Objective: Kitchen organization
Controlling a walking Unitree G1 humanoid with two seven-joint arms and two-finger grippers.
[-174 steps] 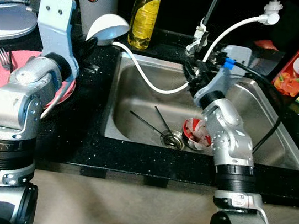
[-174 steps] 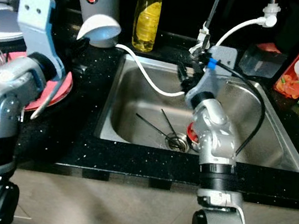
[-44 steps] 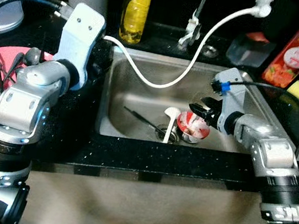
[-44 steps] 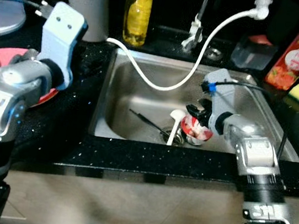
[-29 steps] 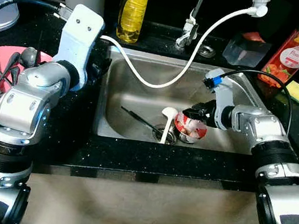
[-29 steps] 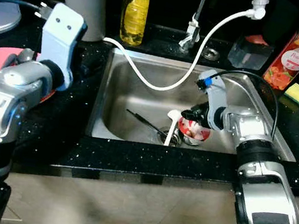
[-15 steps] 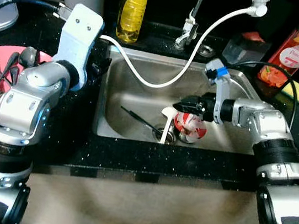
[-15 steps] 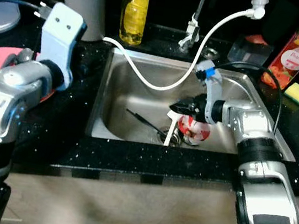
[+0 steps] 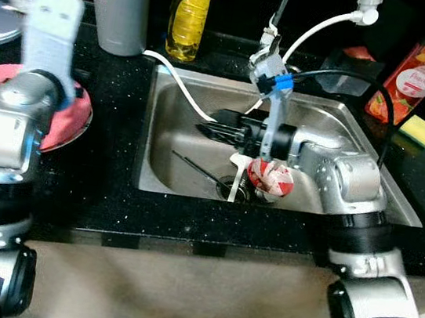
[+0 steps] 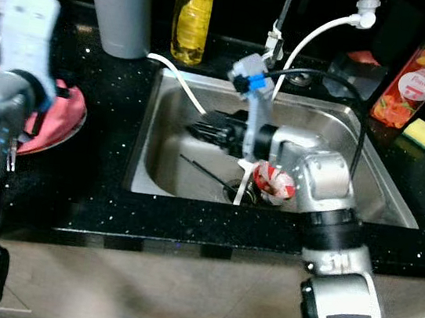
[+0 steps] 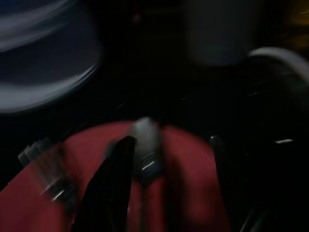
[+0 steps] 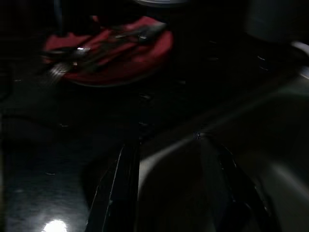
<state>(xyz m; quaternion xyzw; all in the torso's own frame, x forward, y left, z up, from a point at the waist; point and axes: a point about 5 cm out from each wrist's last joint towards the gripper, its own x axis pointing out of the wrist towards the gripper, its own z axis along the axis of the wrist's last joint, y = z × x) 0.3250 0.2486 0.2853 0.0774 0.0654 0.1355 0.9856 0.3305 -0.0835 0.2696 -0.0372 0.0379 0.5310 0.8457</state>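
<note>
Red-and-white small round cup [image 9: 271, 177] sits at the bottom of the stainless steel sink [image 9: 342, 138], beside the drain; a white plastic spoon [image 9: 236, 177] leans just left of it, and thin black chopsticks [image 9: 195, 168] lie on the sink floor further left. I see my right end effector [image 9: 210, 132] held above the sink interior, pointing toward the left wall; its two black fingers [image 12: 123, 188] stand apart with nothing between them. A white hose [image 9: 177, 83] runs from the faucet area across the sink's back corner.

On the black speckled desk [image 9: 106, 184] left of the sink rests a red round plate [image 10: 59, 123] carrying metal cutlery [image 12: 96, 46]. My left end effector [image 11: 164, 188] hovers over that plate, fingers spread, nothing held; this view is blurred. Behind: grey cylindrical thermos [image 9: 117, 3], yellow dish-soap bottle [image 9: 190, 6].
</note>
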